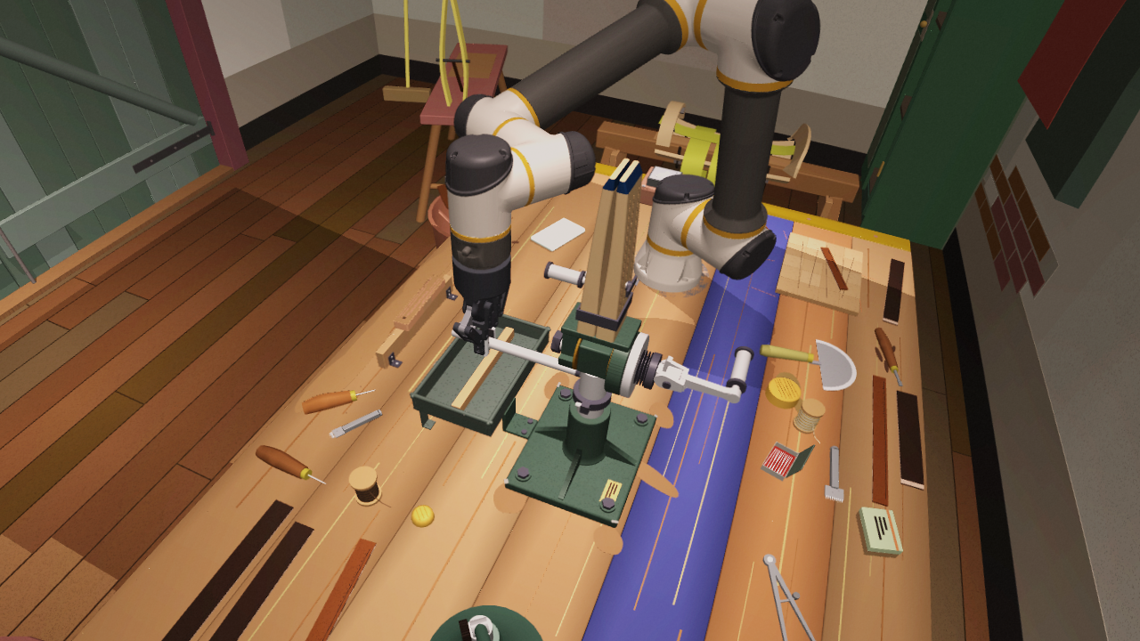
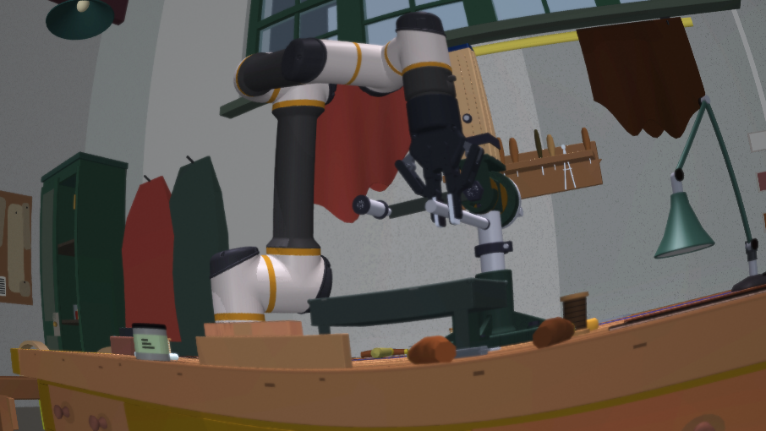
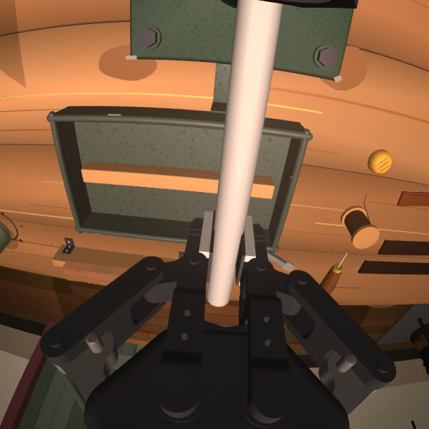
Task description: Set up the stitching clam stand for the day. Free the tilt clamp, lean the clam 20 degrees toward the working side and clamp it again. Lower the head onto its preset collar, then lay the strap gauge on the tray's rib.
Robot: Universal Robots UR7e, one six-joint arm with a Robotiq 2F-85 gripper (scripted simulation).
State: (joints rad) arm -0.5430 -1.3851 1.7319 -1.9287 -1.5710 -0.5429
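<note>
The tray's rib (image 3: 176, 183) is partly hidden behind the pale handle bar (image 3: 236, 160) that crosses the wrist camera. My gripper (image 1: 478, 335) (image 3: 226, 250) is closed on the free end of this bar, a finger pad on each side of it. The bar (image 1: 522, 356) runs from the green head (image 1: 602, 355) of the clam stand out over the green tray (image 1: 474, 379). The wooden clam (image 1: 612, 239) stands upright on the head. A crank lever (image 1: 705, 381) sticks out on the head's other side. A wooden strap gauge (image 1: 410, 327) lies on the bench left of the tray.
The stand's green base plate (image 1: 580, 458) is bolted to the bench beside a blue mat (image 1: 685, 478). Awls (image 1: 327, 400), thread spools (image 1: 364, 484) and leather strips (image 1: 239, 570) are scattered on the bench near the tray.
</note>
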